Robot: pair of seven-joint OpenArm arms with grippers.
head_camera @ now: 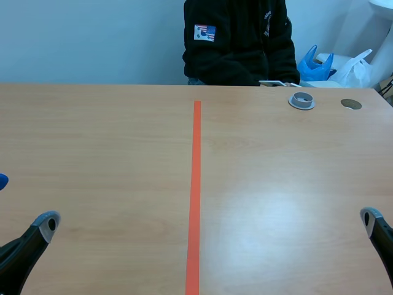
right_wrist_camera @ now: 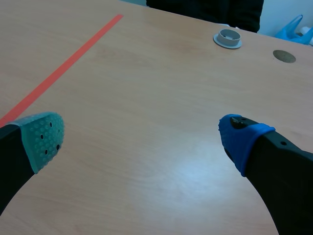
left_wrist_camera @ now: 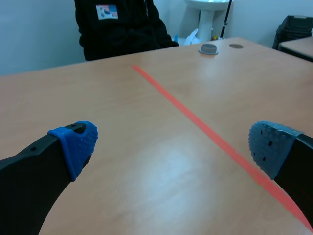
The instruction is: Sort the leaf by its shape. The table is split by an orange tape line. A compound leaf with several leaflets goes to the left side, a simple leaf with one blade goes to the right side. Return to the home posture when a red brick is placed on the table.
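Either side of the orange tape line (head_camera: 196,184), left gripper (left_wrist_camera: 178,142) and right gripper (right_wrist_camera: 142,134) sit jaws apart, no leaf visible; reaching early might strike the person (head_camera: 236,43) opposite.

One grey ring (head_camera: 301,100) and one round hole (head_camera: 350,104) lie right of the single orange tape line (head_camera: 196,184); one person (head_camera: 239,43) sits beyond it.

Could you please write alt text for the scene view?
A wooden table is split by an orange tape line, with the left claw and right claw low at its near corners. A person in black sits at the far edge, near a grey ring.
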